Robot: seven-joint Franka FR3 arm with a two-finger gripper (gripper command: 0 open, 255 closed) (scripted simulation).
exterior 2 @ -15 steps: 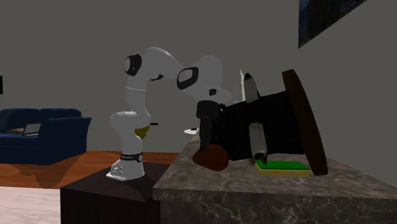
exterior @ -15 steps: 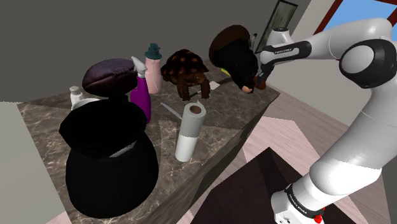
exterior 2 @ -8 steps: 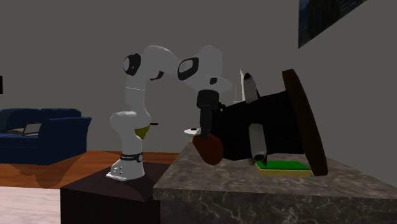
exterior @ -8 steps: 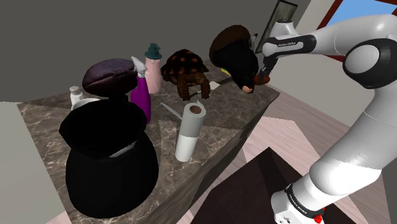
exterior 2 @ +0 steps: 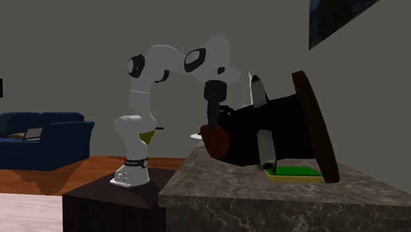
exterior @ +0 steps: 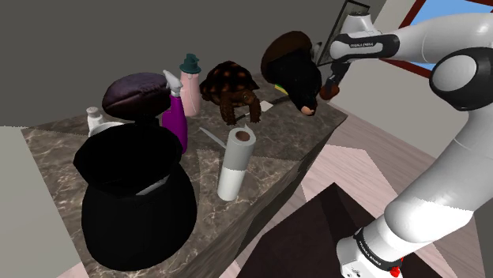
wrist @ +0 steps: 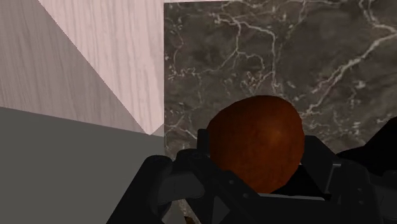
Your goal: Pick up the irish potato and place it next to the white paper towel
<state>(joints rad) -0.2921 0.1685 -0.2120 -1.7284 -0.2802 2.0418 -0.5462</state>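
Observation:
The potato (exterior: 329,92) is a reddish-brown oval lump, held in the air above the far corner of the dark marble counter (exterior: 269,170). My black gripper (exterior: 326,87) is shut on it. The wrist view has the potato (wrist: 254,141) clasped between the black fingers (wrist: 191,175) with the counter's corner below. From the second exterior view the potato (exterior 2: 214,140) hangs under the gripper (exterior 2: 212,134), clear of the counter top. The white paper towel roll (exterior: 235,163) stands upright near the counter's front edge, well away from the gripper toward the shoulder view's left.
A big black pot (exterior: 134,197) sits at the near left end. Behind the roll stand a purple spray bottle (exterior: 175,118), a pink bottle (exterior: 190,85) and a brown turtle-shaped thing (exterior: 230,88). A black mounted animal head with a brown base is beside the gripper. A green sponge (exterior 2: 293,173) lies on the counter.
The gripper has lifted the potato up off the counter and carried it a little toward the shoulder view's upper right. Nothing else has moved.

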